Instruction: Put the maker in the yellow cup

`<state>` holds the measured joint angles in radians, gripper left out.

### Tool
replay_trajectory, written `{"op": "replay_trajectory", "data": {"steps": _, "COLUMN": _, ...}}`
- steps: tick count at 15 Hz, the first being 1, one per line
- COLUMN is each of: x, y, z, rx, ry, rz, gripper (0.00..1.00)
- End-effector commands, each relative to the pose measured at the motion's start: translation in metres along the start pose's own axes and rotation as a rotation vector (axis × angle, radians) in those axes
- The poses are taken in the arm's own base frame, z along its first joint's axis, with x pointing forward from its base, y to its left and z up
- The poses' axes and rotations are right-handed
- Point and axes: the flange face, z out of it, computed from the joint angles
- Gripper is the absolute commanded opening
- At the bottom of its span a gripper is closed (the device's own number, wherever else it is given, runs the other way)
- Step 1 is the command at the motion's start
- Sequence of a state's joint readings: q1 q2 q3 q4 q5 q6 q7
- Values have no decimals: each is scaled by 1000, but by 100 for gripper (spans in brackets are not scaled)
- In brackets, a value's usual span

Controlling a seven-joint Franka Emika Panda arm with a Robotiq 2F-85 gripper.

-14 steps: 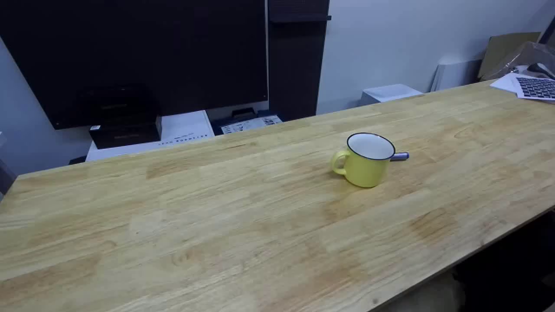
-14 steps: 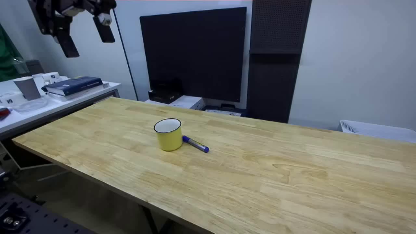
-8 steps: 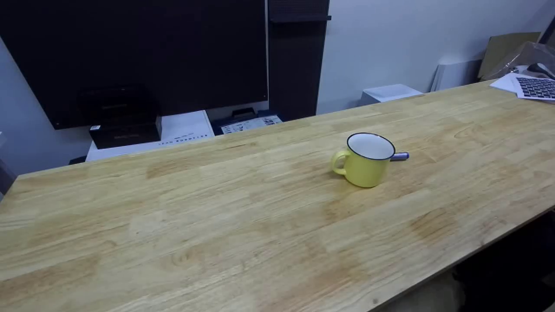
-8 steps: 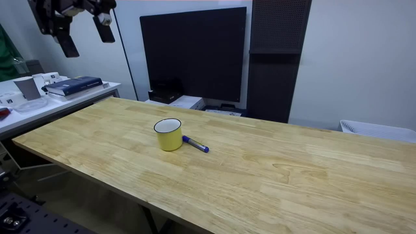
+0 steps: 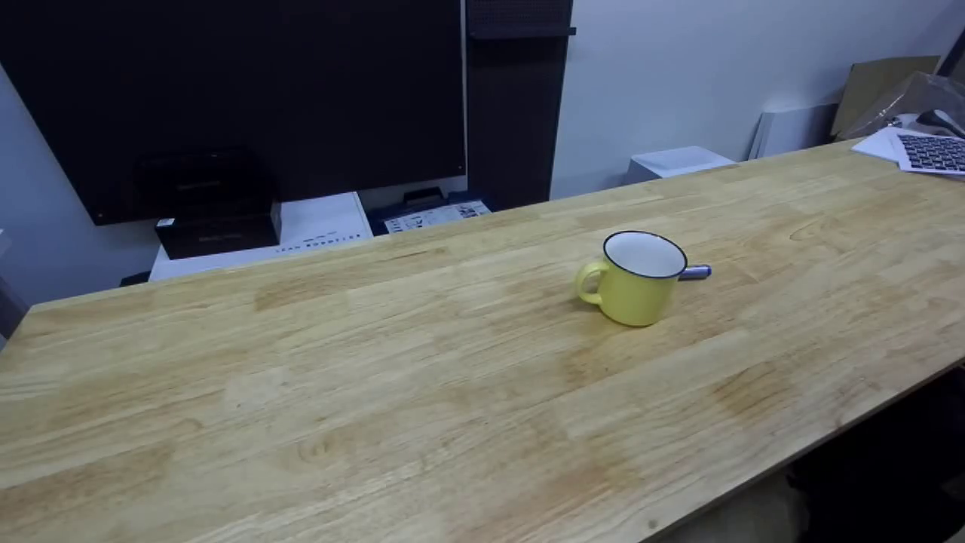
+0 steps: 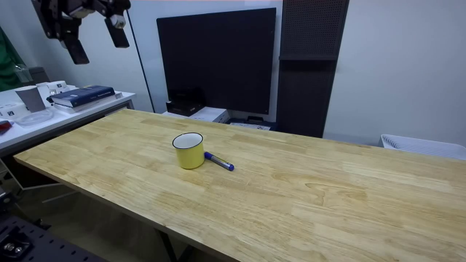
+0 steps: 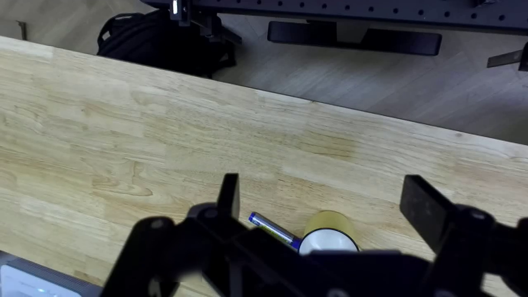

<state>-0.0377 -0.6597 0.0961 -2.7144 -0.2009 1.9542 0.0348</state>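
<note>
The yellow cup (image 5: pixel 635 299) stands upright on the wooden table in both exterior views (image 6: pixel 190 156). Its handle shows only in an exterior view. The maker, a silver-bodied marker with blue ends (image 6: pixel 219 161), lies flat on the table beside the cup, its capped end close to the cup's wall. Its other end pokes out behind the cup in an exterior view (image 5: pixel 695 272). My gripper (image 6: pixel 102 54) is open, high above the table, with nothing between its fingers. In the wrist view, the gripper (image 7: pixel 321 177) partly hides the cup (image 7: pixel 331 220) and overlaps the marker (image 7: pixel 272 228).
The wooden table (image 6: pixel 309 203) has a near edge with floor beyond it. A white side table with books (image 6: pixel 82 96) and a grey paper cup (image 6: pixel 31 99) stands at the left. A keyboard (image 5: pixel 935 153) lies at the table's far right end.
</note>
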Motion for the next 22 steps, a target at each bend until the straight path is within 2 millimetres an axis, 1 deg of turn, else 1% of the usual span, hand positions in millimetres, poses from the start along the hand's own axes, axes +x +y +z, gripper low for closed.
{"op": "replay_trajectory", "data": {"steps": 1, "x": 15, "y": 10, "z": 10, "rx": 14, "ry": 44, "rz": -71, "gripper": 100}}
{"op": "replay_trajectory", "data": {"steps": 3, "x": 35, "y": 28, "z": 24, "rx": 45, "ry": 93, "rz": -147, "gripper": 100}}
{"op": "replay_trajectory", "data": {"steps": 5, "x": 59, "y": 51, "z": 46, "rx": 80, "ry": 150, "rz": -255, "gripper": 100}}
{"op": "replay_trajectory", "data": {"steps": 8, "x": 89, "y": 83, "z": 92, "rx": 147, "ry": 190, "rz": -386, "gripper": 100}}
{"op": "replay_trajectory", "data": {"steps": 10, "x": 107, "y": 99, "z": 119, "rx": 163, "ry": 194, "rz": -488, "gripper": 100}}
{"op": "replay_trajectory", "data": {"steps": 11, "x": 116, "y": 103, "z": 125, "rx": 196, "ry": 176, "rz": -535, "gripper": 100}}
{"op": "replay_trajectory", "data": {"steps": 12, "x": 86, "y": 95, "z": 115, "rx": 183, "ry": 202, "rz": -460, "gripper": 100}}
{"op": "replay_trajectory", "data": {"steps": 13, "x": 95, "y": 100, "z": 125, "rx": 196, "ry": 191, "rz": -493, "gripper": 100}}
{"op": "replay_trajectory", "data": {"steps": 14, "x": 102, "y": 102, "z": 130, "rx": 196, "ry": 181, "rz": -510, "gripper": 100}}
{"op": "replay_trajectory", "data": {"steps": 15, "x": 109, "y": 101, "z": 132, "rx": 192, "ry": 174, "rz": -522, "gripper": 100}}
{"op": "replay_trajectory", "data": {"steps": 17, "x": 113, "y": 96, "z": 133, "rx": 177, "ry": 156, "rz": -549, "gripper": 100}}
{"op": "replay_trajectory", "data": {"steps": 19, "x": 123, "y": 96, "z": 141, "rx": 178, "ry": 139, "rz": -578, "gripper": 100}}
{"op": "replay_trajectory", "data": {"steps": 22, "x": 138, "y": 98, "z": 165, "rx": 135, "ry": 140, "rz": -623, "gripper": 100}}
